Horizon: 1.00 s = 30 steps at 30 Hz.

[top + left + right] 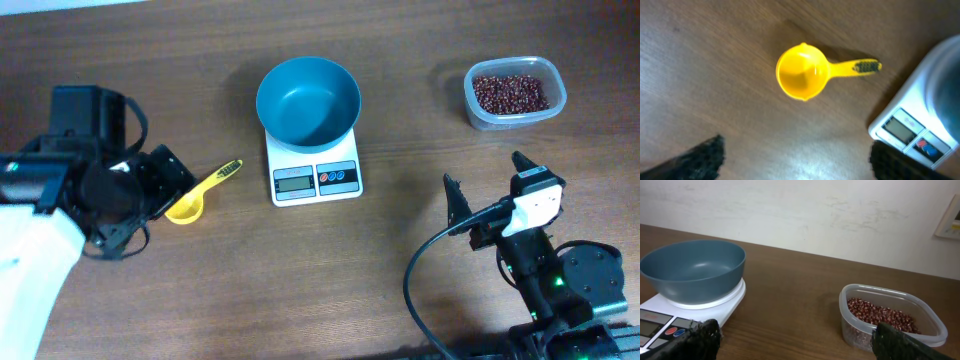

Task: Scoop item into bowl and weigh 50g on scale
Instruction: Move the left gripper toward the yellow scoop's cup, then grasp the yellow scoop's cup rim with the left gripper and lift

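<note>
The light-blue bowl (308, 100) stands empty on the white scale (315, 178); both also show in the right wrist view, bowl (692, 270) and scale (670, 317). The red-brown beans (510, 93) lie in a clear tub (548, 112) at the back right, also in the right wrist view (880, 315). A yellow scoop (200, 195) lies on the table left of the scale, bowl side up (802, 72). My left gripper (797, 162) is open, just short of the scoop. My right gripper (795, 340) is open and empty, at the front right.
The scale's corner with display and buttons shows at the right edge of the left wrist view (910, 132). A black cable (425, 270) loops by the right arm. A pale wall stands behind the table (800, 210).
</note>
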Available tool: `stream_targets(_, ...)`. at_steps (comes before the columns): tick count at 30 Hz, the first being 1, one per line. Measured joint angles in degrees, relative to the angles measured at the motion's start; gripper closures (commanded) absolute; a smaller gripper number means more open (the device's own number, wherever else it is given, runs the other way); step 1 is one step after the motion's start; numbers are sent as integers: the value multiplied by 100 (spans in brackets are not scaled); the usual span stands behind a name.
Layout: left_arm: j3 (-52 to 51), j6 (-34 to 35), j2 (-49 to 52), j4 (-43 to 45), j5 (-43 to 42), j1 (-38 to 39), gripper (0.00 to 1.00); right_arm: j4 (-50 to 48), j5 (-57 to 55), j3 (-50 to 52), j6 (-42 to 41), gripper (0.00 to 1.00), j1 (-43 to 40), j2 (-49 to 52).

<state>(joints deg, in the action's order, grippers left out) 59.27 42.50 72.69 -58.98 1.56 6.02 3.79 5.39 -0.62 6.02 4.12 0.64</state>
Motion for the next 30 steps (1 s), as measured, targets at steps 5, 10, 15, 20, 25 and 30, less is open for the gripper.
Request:
stream_targets(5, 0, 243, 1040, 313, 42, -7, 14, 0, 0, 0, -2, 1, 0, 0)
stream_targets(10, 4, 1043, 1888, 396, 39, -402, 5, 0, 2, 0, -2, 1, 0, -2)
stream_targets(15, 4, 1268, 2518, 745, -44, -551, 16, 0, 0, 0, -4, 1, 0, 0)
stream_targets(20, 4, 1322, 2675, 935, -225, -546, 29, 0, 0, 0, -2, 1, 0, -2)
stream_targets(25, 4, 1349, 2675, 938, -267, -302, 33, 0, 0, 0, -2, 2, 0, -2)
stream_targets(30, -444, 1958, 2680, 1064, -308, -291, 39, 0, 0, 0, 0, 1, 0, -2)
